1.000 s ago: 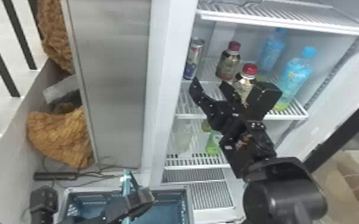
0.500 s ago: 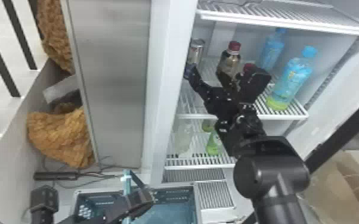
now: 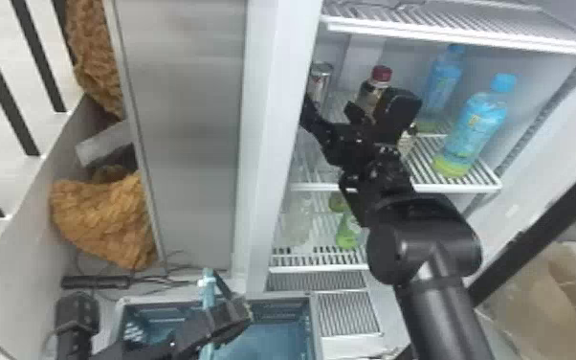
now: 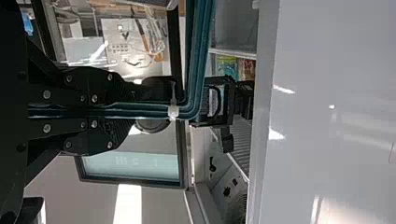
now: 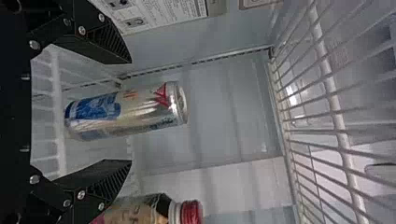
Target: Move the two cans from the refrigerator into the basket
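Right gripper (image 3: 329, 106): fingers wide apart, one on each side of a silver cylindrical metal can (image 5: 126, 111), gripping nothing. The can stands upright on a white wire shelf (image 3: 473, 185) in the refrigerator; its label bears a blue panel and a red emblem. Near it stands a red-capped bottle (image 5: 135, 211) with a gold-and-black label. Left gripper (image 3: 234, 316): closed on the teal handle (image 3: 208, 289) of a blue plastic basket (image 3: 315, 330).

You can make out no sure wording | can (image 5: 126, 111): blue panel, red angular mark by its top rim | white sticker (image 5: 161, 13) on refrigerator wall (image 5: 224, 39): small print, diagrams | red-capped bottle (image 5: 135, 213): dark lettering
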Available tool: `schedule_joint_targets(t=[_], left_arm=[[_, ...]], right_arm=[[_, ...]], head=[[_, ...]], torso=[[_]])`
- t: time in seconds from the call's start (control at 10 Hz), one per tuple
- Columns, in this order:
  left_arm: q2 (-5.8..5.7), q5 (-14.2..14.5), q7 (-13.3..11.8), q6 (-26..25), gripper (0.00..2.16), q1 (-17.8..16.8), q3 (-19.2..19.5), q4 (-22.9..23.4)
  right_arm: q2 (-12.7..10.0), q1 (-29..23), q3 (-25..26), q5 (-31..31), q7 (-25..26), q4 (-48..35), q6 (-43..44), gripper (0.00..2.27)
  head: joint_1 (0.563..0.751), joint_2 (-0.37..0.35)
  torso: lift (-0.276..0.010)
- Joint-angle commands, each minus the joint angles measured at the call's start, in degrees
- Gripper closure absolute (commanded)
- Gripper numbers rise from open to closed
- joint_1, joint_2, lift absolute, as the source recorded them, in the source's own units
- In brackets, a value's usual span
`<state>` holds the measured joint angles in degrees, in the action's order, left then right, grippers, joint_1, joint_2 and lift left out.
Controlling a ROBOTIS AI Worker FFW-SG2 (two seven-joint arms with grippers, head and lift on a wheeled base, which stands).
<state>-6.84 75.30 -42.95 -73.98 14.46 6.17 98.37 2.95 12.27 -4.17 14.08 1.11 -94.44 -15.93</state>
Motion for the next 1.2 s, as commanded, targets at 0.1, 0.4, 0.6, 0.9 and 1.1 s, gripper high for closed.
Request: schedule_joint_targets(t=[0.1, 0.4, 0.6, 0.9, 1.1], left_arm=[[-0.02, 0.0, 0.1, 0.2, 1.19, -0.1, 0.1, 0.0], [-0.19, -0.1, 0.1, 0.2, 1.19, -0.3, 0.2, 0.0], [-0.19, -0.1, 0.1, 0.2, 1.19, -0.4, 0.2, 0.0], [-0.28, -0.1, 0.1, 0.2, 1.19, -0.5, 0.2, 0.0], [-0.28, -0.1, 0.1, 0.2, 1.19, -0.8, 0.2, -0.1]], right_arm=[[-0.2, 1.9, -0.4, -0.4, 0.6, 2.4, 0.0, 0.31], [-0.3, 5.5, -0.4, -0.9, 0.7, 6.9, 0.0, 0.31], [-0.4, 7.6, -0.4, -1.3, 0.7, 9.7, 0.0, 0.3], [-0.5, 11.5, -1.1, -2.0, 0.8, 14.8, 0.0, 0.3], [-0.4, 13.9, -1.7, -2.0, 0.8, 18.0, -0.1, 0.3]], head=[[0.695, -0.179], [0.695, -0.176], [0.695, -0.175], [0.695, -0.174], [0.693, -0.168]], torso=[[-0.031], [-0.031], [-0.031], [-0.031], [-0.031]])
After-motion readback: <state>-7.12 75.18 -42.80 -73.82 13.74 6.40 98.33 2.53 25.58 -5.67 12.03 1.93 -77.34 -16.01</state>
